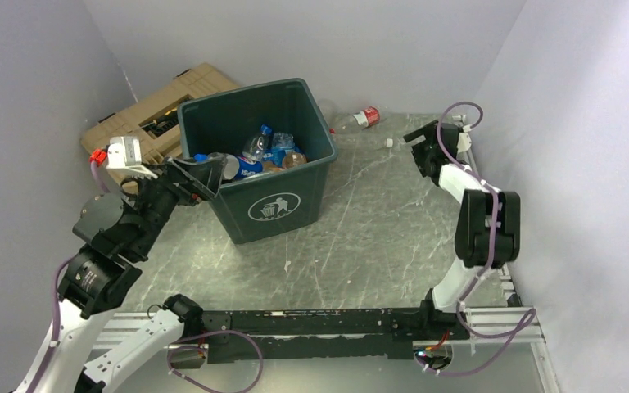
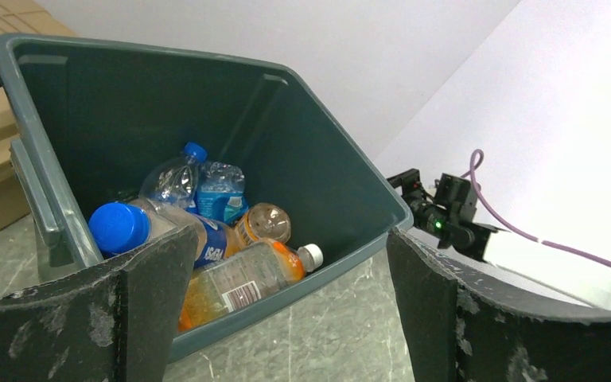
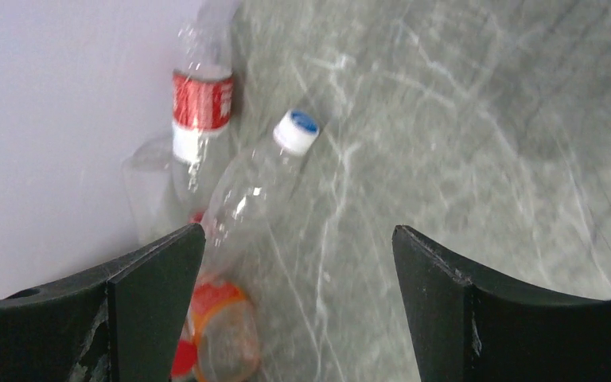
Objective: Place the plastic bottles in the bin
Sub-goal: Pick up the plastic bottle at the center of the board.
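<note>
Nearest lens: left tool (image 2: 288,239), jaws spread wide, empty, poised at near rim of bin (image 1: 278,205). Right tool (image 3: 298,231) equally wide, holding nothing, above far-right tabletop (image 1: 377,237). Bin left of centre, tan case (image 1: 143,115) just behind; several plastic bottles (image 2: 231,278) already inside. Left out: blue-capped clear bottle (image 3: 247,199), red-labelled bottle (image 3: 201,103), orange-banded bottle (image 3: 219,334), huddled against wall (image 3: 56,119). Step judged: right-side pickup. Next: drop over blue-capped bottle, close across body. Wall crowds one side; open tabletop on other.

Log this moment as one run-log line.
left jaws: open, empty, at dark green bin rim | right jaws: open, empty, over bare tabletop beside loose bottles by wall | binned bottles: several | status: unfinished
</note>
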You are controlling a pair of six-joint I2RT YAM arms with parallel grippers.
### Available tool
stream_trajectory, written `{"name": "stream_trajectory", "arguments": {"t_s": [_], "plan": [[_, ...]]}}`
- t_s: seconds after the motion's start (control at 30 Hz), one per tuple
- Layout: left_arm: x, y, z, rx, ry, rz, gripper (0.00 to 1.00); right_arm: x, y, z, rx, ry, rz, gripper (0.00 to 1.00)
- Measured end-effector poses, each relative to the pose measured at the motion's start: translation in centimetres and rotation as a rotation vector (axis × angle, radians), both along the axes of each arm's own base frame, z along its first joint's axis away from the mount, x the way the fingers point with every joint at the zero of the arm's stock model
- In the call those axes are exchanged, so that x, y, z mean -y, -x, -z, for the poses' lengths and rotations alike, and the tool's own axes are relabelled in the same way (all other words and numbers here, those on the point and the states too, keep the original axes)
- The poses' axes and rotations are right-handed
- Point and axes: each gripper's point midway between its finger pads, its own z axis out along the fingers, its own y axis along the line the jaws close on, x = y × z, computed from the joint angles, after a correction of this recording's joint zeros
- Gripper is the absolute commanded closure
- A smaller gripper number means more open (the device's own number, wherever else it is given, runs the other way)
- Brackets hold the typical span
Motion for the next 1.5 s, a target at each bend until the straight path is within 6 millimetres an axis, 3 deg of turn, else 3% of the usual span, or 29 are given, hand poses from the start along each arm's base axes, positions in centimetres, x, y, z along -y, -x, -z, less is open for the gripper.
{"name": "stream_trajectory", "arguments": {"t_s": [0.2,0.4,0.73,0.93,1.5], "plan": [[0.2,-0.4,1.0,-0.027,-0.001,-0.004,0.08,2.1,-4.5,4.7,-0.059,-0.066,0.032,0.14],[0.2,-0.6,1.0,-0.030,-0.002,-0.008,0.08,1.7,-6.5,8.7,-0.097,-0.133,0.025,0.16],[0.1,-1.5,1.6,-0.050,-0.017,-0.037,0.08,-1.1,-10.1,8.4,-0.018,-0.237,-0.003,0.21],[-0.2,-1.6,1.6,-0.048,-0.024,-0.054,0.09,-2.9,-10.7,8.5,-0.010,-0.328,0.013,0.24],[-0.3,-1.6,1.6,-0.046,-0.028,-0.062,0.09,-3.4,-12.7,9.1,-0.063,-0.425,0.132,0.36]]}}
